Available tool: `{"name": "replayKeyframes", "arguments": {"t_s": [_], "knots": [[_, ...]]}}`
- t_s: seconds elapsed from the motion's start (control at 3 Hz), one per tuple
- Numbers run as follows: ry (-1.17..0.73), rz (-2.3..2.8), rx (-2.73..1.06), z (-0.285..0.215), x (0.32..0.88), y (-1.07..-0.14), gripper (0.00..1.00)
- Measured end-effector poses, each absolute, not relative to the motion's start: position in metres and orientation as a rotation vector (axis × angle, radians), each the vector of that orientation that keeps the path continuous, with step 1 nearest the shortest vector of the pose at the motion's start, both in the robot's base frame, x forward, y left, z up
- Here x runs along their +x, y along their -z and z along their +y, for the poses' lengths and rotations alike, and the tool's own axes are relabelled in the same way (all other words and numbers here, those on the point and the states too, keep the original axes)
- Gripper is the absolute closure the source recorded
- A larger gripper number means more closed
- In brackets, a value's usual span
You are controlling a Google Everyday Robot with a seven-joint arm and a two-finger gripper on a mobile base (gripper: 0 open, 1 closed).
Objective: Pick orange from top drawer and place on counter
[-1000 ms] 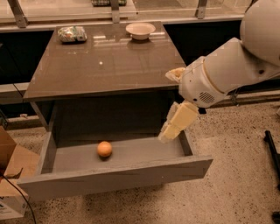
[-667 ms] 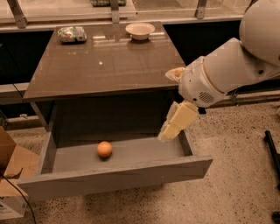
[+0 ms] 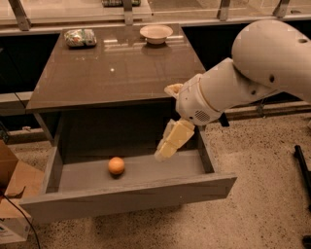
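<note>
The orange (image 3: 116,166) lies on the floor of the open top drawer (image 3: 131,199), left of its middle. The drawer is pulled out from under the counter (image 3: 116,73), a glossy grey-brown top. My gripper (image 3: 167,145) hangs on the white arm over the right half of the drawer. It points down and to the left, with its tip just above the drawer floor. It is to the right of the orange, about a hand's width away, and not touching it. Nothing shows in the gripper.
A white bowl (image 3: 156,33) and a wrapped packet (image 3: 80,37) sit at the back of the counter. A pale ledge with metal posts (image 3: 127,10) runs behind. A cardboard box (image 3: 12,194) stands left of the drawer. A black object (image 3: 303,168) lies on the speckled floor at right.
The arm and gripper have moved left over the drawer, closer to the orange. The orange and the drawer have not moved.
</note>
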State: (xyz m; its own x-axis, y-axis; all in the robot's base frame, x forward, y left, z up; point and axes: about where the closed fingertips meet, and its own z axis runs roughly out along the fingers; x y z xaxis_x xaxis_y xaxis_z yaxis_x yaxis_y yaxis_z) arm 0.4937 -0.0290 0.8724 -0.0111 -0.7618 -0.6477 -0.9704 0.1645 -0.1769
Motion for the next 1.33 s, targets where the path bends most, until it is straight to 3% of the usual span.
{"name": "replayKeyframes", "arguments": {"t_s": [1.33], "knots": [[-0.697, 1.784, -1.553, 0.061, 0.534, -0.755, 0.00]]}}
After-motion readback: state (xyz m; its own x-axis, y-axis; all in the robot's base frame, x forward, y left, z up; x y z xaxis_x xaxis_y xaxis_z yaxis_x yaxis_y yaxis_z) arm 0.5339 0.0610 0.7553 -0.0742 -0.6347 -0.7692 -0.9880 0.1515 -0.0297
